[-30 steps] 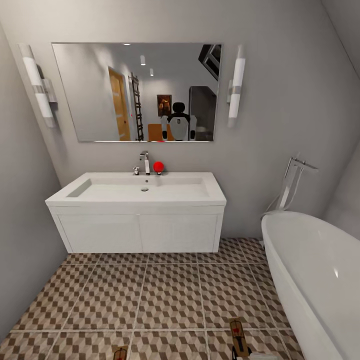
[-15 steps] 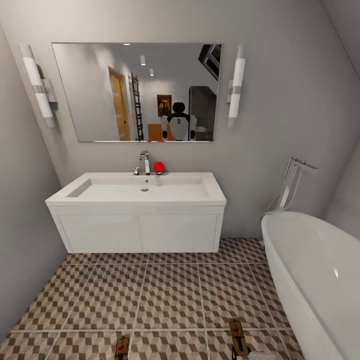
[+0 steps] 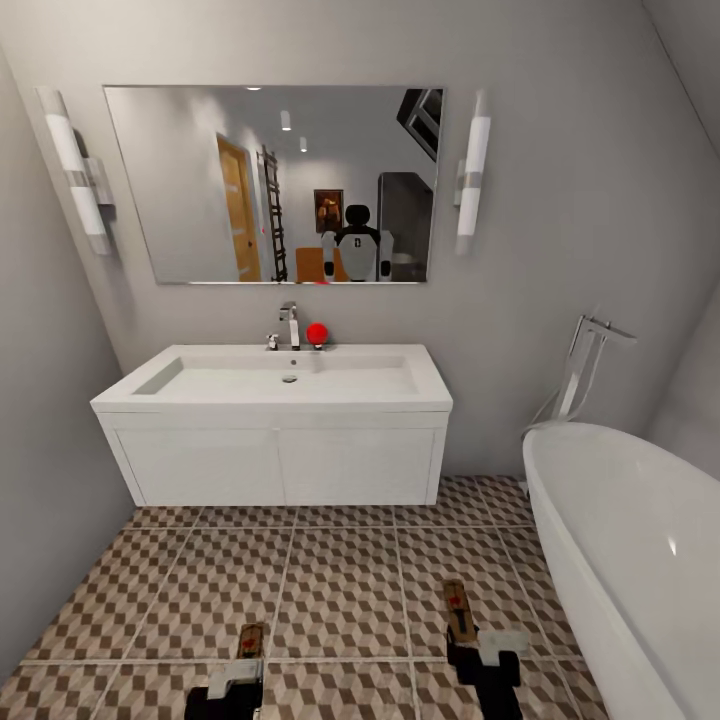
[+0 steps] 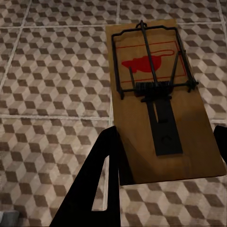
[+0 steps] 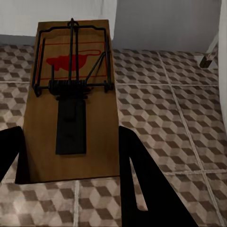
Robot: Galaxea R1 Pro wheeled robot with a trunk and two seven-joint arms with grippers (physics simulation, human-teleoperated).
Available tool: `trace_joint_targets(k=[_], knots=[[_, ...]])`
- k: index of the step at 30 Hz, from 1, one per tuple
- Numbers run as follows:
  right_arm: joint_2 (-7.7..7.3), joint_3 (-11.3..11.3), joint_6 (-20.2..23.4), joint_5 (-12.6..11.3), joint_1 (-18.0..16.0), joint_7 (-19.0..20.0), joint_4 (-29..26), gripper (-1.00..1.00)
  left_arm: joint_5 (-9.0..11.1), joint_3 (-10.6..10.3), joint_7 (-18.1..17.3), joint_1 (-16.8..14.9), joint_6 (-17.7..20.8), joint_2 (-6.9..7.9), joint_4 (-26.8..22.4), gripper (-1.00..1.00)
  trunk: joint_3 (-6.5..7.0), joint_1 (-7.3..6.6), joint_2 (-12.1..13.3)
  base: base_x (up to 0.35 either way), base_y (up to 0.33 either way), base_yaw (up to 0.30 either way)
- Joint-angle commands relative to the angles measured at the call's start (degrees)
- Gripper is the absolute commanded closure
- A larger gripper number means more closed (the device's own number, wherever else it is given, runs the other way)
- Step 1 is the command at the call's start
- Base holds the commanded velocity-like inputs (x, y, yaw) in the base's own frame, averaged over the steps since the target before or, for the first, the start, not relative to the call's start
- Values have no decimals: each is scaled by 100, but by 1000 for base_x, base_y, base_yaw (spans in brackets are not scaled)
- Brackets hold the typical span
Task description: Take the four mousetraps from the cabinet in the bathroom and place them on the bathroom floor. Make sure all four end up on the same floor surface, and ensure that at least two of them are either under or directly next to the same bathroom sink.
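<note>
— Mousetraps, where are they?

— One mousetrap [image 3: 250,640] sits pinched in the left gripper [image 3: 236,682] at the bottom of the head view, above the cube-patterned bathroom floor [image 3: 340,590]; the other mousetrap [image 3: 456,607] is pinched in the right gripper [image 3: 487,648], further forward and nearer the bathtub [image 3: 640,560].

— Are the fingers really closed on them?

— Yes; in the left wrist view the dark fingers [image 4: 101,182] press both long edges of the wooden board [image 4: 161,101], its wire bar and red mouse print facing up; in the right wrist view the fingers [image 5: 142,179] flank the near end of that board [image 5: 73,101] the same way.

— And the sink?

— The white basin [image 3: 285,380] on its wall-hung vanity [image 3: 280,465] lies straight ahead, chrome tap [image 3: 291,325] at the back, a red ball [image 3: 317,333] beside the tap, a mirror [image 3: 275,185] above; both traps are well short of the vanity, with open tiles between.
</note>
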Motion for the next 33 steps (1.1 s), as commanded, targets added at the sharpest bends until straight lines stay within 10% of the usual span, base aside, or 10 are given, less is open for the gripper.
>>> trace_joint_targets(k=[1,12,18,28,33], knots=[[-7,46,161,-83,-5,-29,-193,100,33,-34,46,-12,246,18,-187,100,-6,0,-3,0,0,0],[-22,37,2011,-83,-34,-154,-1939,100,39,-25,46,-896,2132,74,-1295,100,-6,0,-3,0,0,0],[8,20,2751,-98,-318,-202,-2047,100,40,-25,59,-2189,2730,79,-246,100,-6,0,-3,0,0,0],[36,19,3621,-126,-909,-196,-1893,100,49,-28,52,-2574,2655,85,449,100,-6,0,-3,0,0,0],[37,19,3824,-134,-949,-176,-1864,100,62,-30,31,-2582,1449,72,1497,100,-6,0,-3,0,0,0]])
